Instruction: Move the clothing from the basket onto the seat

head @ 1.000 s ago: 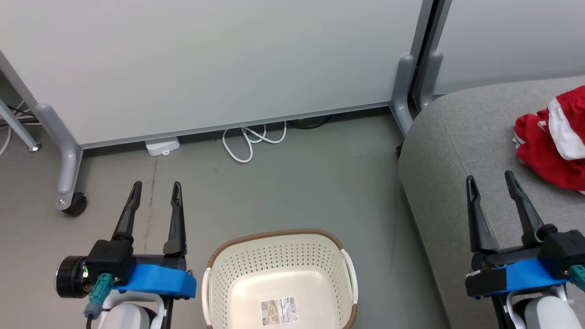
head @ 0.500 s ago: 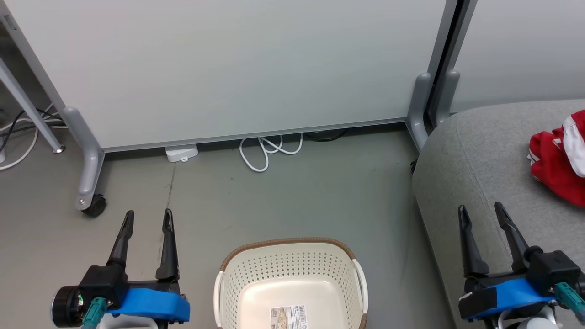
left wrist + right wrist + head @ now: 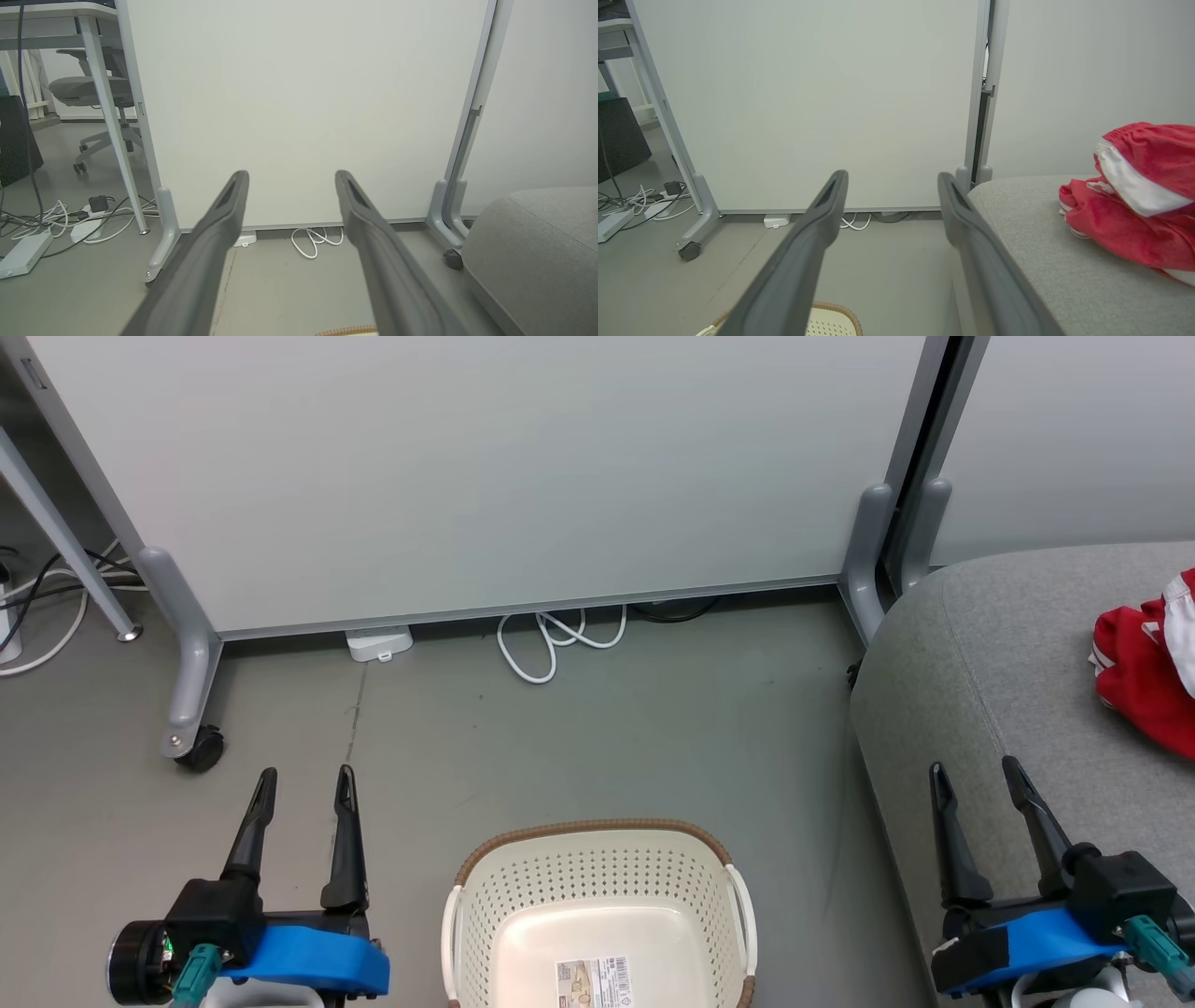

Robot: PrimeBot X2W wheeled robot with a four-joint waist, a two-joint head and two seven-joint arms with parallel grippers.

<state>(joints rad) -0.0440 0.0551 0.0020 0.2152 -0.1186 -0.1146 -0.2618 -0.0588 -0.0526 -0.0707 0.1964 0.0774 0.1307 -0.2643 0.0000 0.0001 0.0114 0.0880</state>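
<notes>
The seat (image 3: pixel 1008 653) fills the right side, broad and grey, its rounded edge running from far to near. The basket (image 3: pixel 597 828) sits on the floor (image 3: pixel 560 737) near me, between my arms. Its bottom is bare apart from a label (image 3: pixel 593 982), though its near end is cut off from view.

The clothing (image 3: pixel 1144 681) lies on the seat, far right, as a crumpled red-and-white heap. It looks light, limp and a bit slick, so I judge a pinch on a raised fold or the thicker white-banded hem would hold best. It points no clear way. The part I can see stretches far to near, and the rest runs out of frame.

My left gripper (image 3: pixel 306 775) hangs over the floor left of the basket, jaws spread wide and holding nothing. My right gripper (image 3: pixel 971 767) hangs over the seat's near edge, well apart from the heap, jaws spread and bare.
</notes>
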